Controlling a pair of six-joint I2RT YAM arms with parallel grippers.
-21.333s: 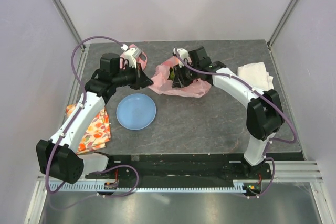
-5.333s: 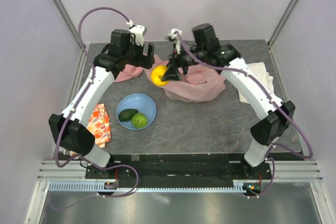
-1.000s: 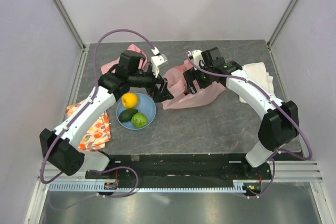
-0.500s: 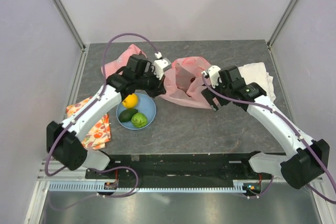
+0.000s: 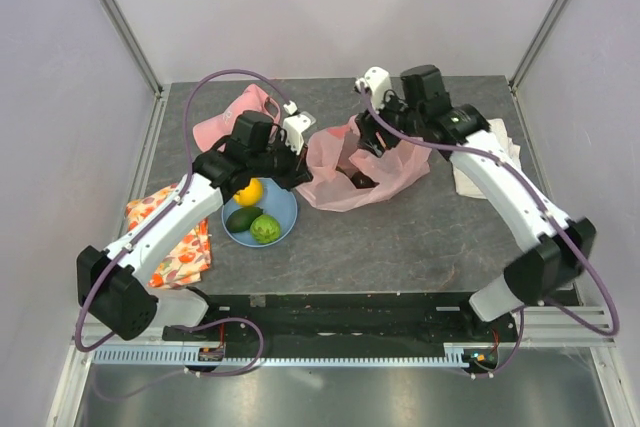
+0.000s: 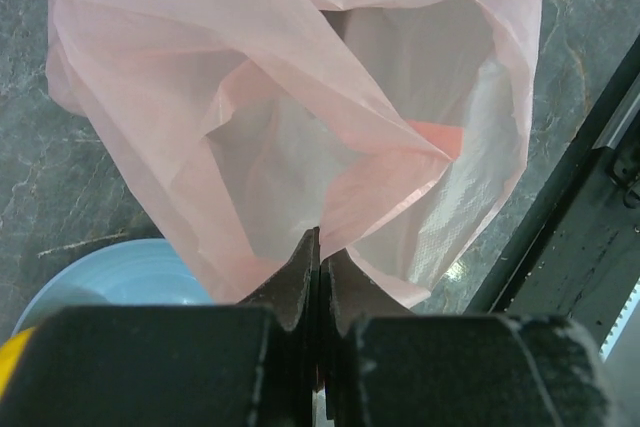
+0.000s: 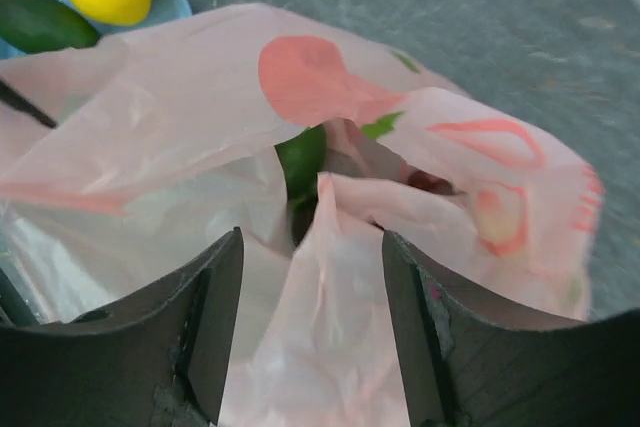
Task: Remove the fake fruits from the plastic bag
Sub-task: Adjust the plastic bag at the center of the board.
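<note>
The translucent pink plastic bag (image 5: 365, 179) lies mid-table with its mouth held open. My left gripper (image 5: 300, 165) is shut on the bag's left edge; in the left wrist view the shut jaws (image 6: 318, 247) pinch the pink film (image 6: 300, 97). My right gripper (image 5: 366, 143) is open above the bag's mouth, and a fold of the bag (image 7: 330, 277) stands between its fingers (image 7: 312, 242). A dark green avocado (image 7: 302, 159) and a dark red fruit (image 7: 432, 183) show inside the bag. The yellow lemon (image 5: 247, 191), an avocado (image 5: 241, 219) and the green round fruit (image 5: 265, 230) lie on the blue plate (image 5: 285, 205).
A pink cap (image 5: 232, 119) lies at the back left behind my left arm. An orange flowered cloth (image 5: 182, 245) lies at the left edge, and a white cloth (image 5: 480, 147) at the right under my right arm. The plate's rim (image 6: 120, 272) sits just left of my left gripper.
My right gripper has swung from the bag's right side up and back over its mouth. The bag now stands more open. My left gripper keeps hold of the bag's edge.
</note>
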